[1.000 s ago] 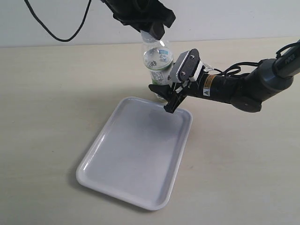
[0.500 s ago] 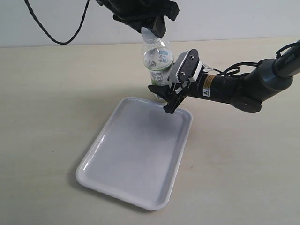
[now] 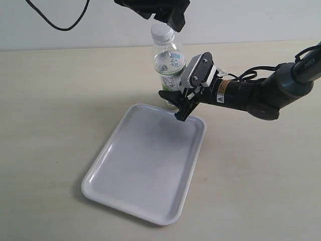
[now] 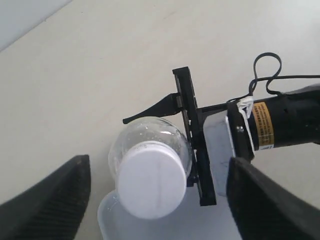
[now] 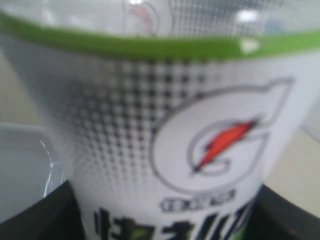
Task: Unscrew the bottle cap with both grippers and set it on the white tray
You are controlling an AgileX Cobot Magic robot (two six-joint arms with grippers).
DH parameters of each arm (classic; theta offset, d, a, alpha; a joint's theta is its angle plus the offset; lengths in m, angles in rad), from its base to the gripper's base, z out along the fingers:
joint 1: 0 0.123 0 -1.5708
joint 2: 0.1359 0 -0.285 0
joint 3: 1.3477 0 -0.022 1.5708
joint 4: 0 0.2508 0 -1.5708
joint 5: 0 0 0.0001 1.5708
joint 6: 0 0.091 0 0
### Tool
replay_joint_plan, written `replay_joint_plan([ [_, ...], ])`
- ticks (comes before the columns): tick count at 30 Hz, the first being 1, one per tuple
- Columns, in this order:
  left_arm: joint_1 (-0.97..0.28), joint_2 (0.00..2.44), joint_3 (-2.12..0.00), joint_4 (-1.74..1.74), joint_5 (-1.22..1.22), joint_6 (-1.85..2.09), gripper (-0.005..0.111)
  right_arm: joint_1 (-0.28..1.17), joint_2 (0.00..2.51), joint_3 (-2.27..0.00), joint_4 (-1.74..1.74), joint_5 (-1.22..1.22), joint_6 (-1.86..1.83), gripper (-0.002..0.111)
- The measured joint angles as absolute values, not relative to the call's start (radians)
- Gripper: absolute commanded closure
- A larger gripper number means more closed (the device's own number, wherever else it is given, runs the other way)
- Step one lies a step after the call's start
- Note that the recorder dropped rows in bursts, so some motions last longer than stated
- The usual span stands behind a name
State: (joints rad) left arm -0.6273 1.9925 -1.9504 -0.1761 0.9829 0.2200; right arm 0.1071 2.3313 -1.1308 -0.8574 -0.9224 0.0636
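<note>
Round white bottle cap (image 4: 150,186), clear green-banded bottle (image 5: 165,150)

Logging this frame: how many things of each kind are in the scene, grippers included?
bottle: 1
bottle cap: 1
white tray: 1
grippers: 2 (left gripper, right gripper)
Total: 5

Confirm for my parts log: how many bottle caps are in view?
1. The bottle cap sits atop the bottle, by the white tray's far edge. The tray holds none. Another could hide behind the arms.
</note>
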Motion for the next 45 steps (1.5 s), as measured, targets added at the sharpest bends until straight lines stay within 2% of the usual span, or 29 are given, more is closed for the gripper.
replay_joint_plan([
  [10,-0.627,1.993,-2.022,-0.101,1.051,0.363,0.034,0.107,2.332,-1.131,-0.856,-0.921,0.066,0.108],
  [17,-0.627,1.993,-2.037,-0.069,1.155,0.757,0.037,0.107,2.332,-1.131,-0.856,-0.921,0.066,0.108],
  [25,-0.627,1.993,-2.037,-0.184,1.152,1.067,0.037,0.107,2.332,-1.131,-0.856,-0.921,0.066,0.108],
  [45,-0.627,2.07,-2.039,-0.187,1.095,1.126,0.037,0.107,2.332,-1.131,-0.853,-0.921,0.064,0.108],
])
